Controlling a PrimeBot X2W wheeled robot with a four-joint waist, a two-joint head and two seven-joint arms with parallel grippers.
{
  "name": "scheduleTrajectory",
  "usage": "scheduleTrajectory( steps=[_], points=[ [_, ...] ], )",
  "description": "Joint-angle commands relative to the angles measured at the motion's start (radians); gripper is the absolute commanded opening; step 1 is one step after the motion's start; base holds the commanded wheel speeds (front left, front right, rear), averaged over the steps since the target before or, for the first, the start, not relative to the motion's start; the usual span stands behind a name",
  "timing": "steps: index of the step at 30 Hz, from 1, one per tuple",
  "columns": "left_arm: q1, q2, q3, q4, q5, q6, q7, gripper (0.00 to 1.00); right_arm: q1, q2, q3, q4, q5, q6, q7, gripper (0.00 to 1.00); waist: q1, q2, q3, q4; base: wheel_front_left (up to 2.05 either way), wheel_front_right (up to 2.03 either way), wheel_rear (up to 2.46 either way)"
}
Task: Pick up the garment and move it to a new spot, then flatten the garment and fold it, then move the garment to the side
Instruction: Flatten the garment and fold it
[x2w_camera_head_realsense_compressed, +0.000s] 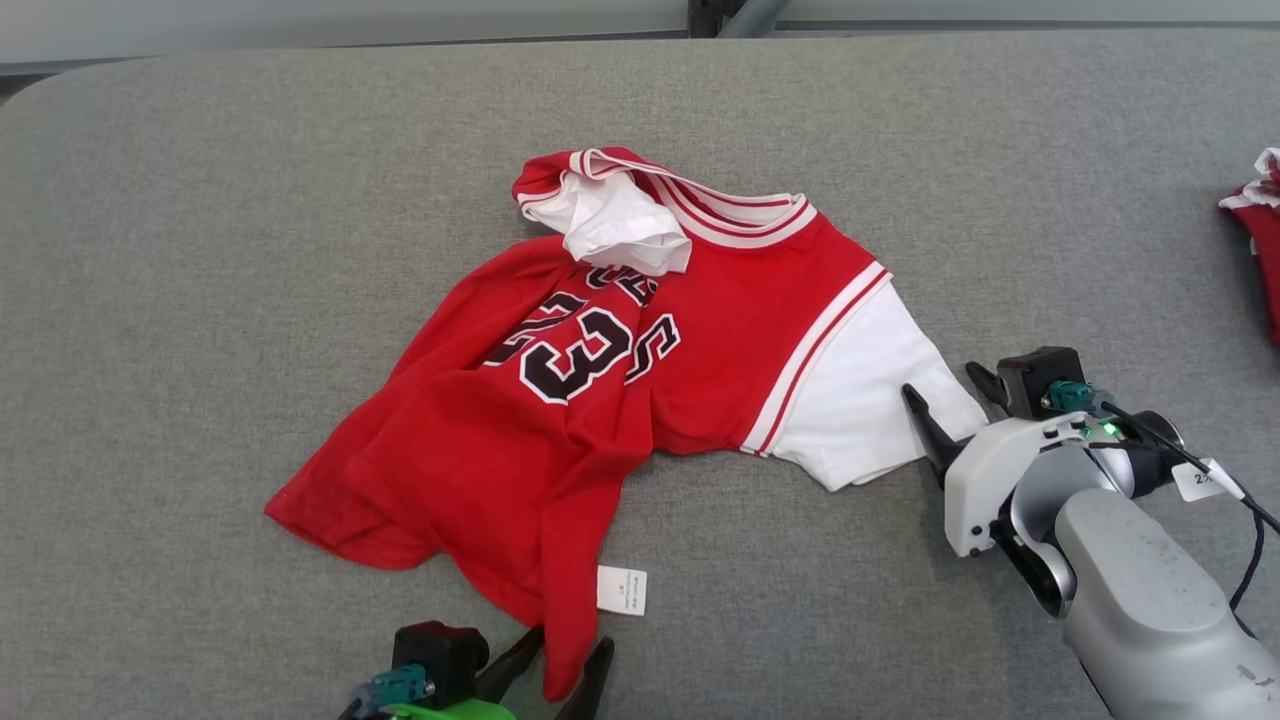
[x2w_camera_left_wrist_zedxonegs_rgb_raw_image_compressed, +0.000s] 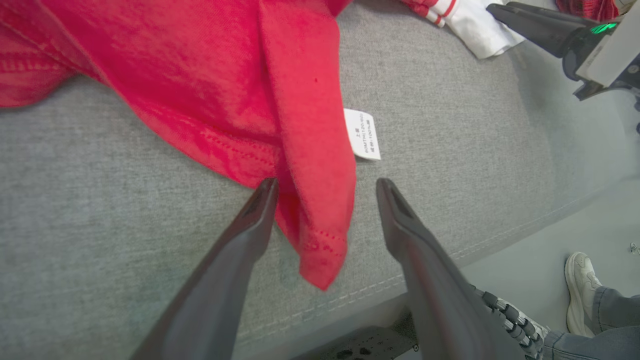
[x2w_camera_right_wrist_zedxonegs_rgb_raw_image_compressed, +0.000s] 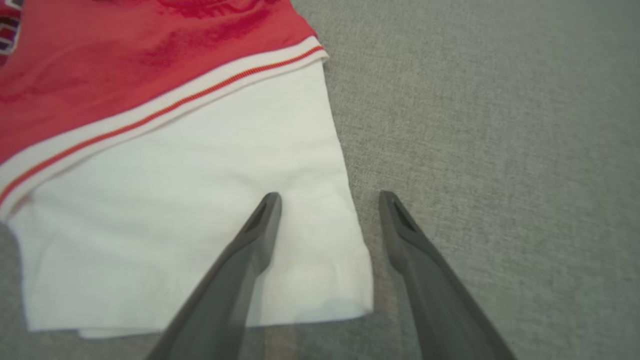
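Note:
A red jersey-style garment (x2w_camera_head_realsense_compressed: 720, 330) with white sleeves and a black "23" lies crumpled on the grey padded table (x2w_camera_head_realsense_compressed: 200, 250). My left gripper (x2w_camera_head_realsense_compressed: 570, 640) is open at the near edge, its fingers either side of the garment's lowest red corner (x2w_camera_left_wrist_zedxonegs_rgb_raw_image_compressed: 320, 240). That corner hangs between the fingers, ungripped, in the left wrist view, where my left gripper (x2w_camera_left_wrist_zedxonegs_rgb_raw_image_compressed: 326, 184) is wide apart. My right gripper (x2w_camera_head_realsense_compressed: 942, 385) is open at the white sleeve's (x2w_camera_head_realsense_compressed: 870, 400) outer edge. In the right wrist view the sleeve hem (x2w_camera_right_wrist_zedxonegs_rgb_raw_image_compressed: 320, 260) lies between the fingers of my right gripper (x2w_camera_right_wrist_zedxonegs_rgb_raw_image_compressed: 328, 196).
A white care label (x2w_camera_head_realsense_compressed: 621, 589) sticks out beside the red corner. Another red and white cloth (x2w_camera_head_realsense_compressed: 1262, 230) lies at the table's far right edge. Past the table's front seam (x2w_camera_left_wrist_zedxonegs_rgb_raw_image_compressed: 350, 300), a person's shoe (x2w_camera_left_wrist_zedxonegs_rgb_raw_image_compressed: 580, 285) stands on the floor.

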Motion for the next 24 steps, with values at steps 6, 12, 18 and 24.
scheduleTrajectory(
  steps=[6,12,18,24],
  points=[
    [-0.013,0.013,-0.007,0.000,-0.001,-0.002,0.017,1.00,-0.001,-0.010,0.017,0.050,0.046,-0.002,0.022,1.00,-0.0001,0.0038,0.018,0.001,0.00,0.00,0.00],
    [-0.024,0.012,-0.001,0.009,0.000,0.009,0.000,0.00,0.011,-0.010,0.056,0.050,0.120,-0.002,0.037,0.00,-0.0001,0.0038,0.013,-0.005,0.00,0.00,0.00],
    [-0.014,0.028,0.011,-0.003,-0.016,0.011,0.008,0.00,0.024,-0.027,0.065,0.003,0.198,-0.002,0.011,0.00,-0.0001,0.0038,-0.010,-0.019,0.00,0.00,0.00],
    [0.038,0.063,0.078,-0.125,-0.068,0.034,0.015,0.00,0.053,-0.064,0.022,-0.147,0.362,-0.002,-0.009,0.00,-0.0001,0.0038,-0.055,-0.040,0.00,0.00,0.00]
  ],
)
